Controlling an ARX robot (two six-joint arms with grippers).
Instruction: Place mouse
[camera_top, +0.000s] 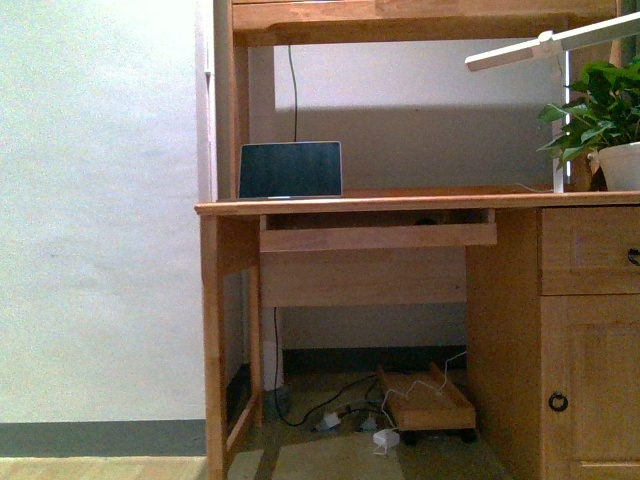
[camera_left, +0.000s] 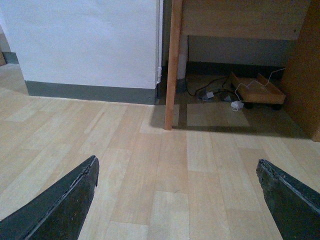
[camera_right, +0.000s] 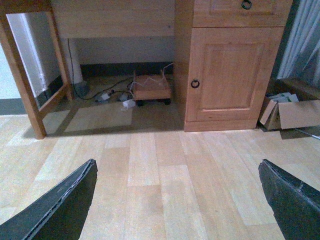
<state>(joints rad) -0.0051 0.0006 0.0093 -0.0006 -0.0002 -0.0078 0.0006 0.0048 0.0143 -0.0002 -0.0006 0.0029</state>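
Observation:
A small dark domed shape, which looks like the mouse, peeks over the front lip of the pull-out tray under the desk top. Most of it is hidden by the lip. Neither arm shows in the front view. In the left wrist view my left gripper is open over bare wooden floor, with nothing between its dark fingers. Over floor in front of the desk, my right gripper is open too, its fingers empty. Both grippers are far from the desk top.
A laptop stands open on the desk's left. At the right are a potted plant and a white lamp arm. Cables and a wheeled wooden stand lie under the desk. A cupboard door and a cardboard box are to the right.

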